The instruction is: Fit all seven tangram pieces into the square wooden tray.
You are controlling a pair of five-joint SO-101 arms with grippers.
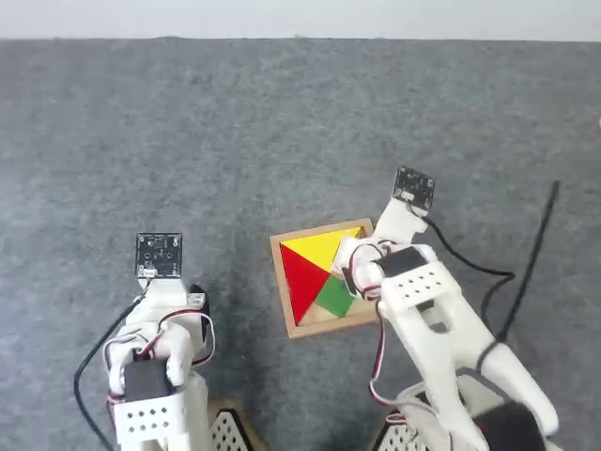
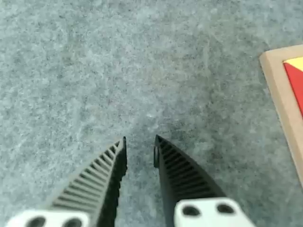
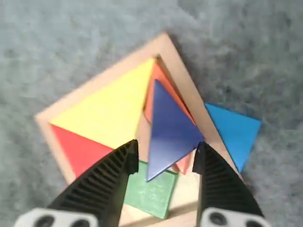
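High view: gry felt under tray

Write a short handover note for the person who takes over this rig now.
Left gripper: slightly open, empty, over the carpet beside the tray.
Right gripper: open around the dark blue triangle.
Done: yellow triangle, red triangle and green square lie flat in the tray.
To do: seat the dark blue triangle, askew on the orange piece; bring in the light blue triangle, outside on the carpet.
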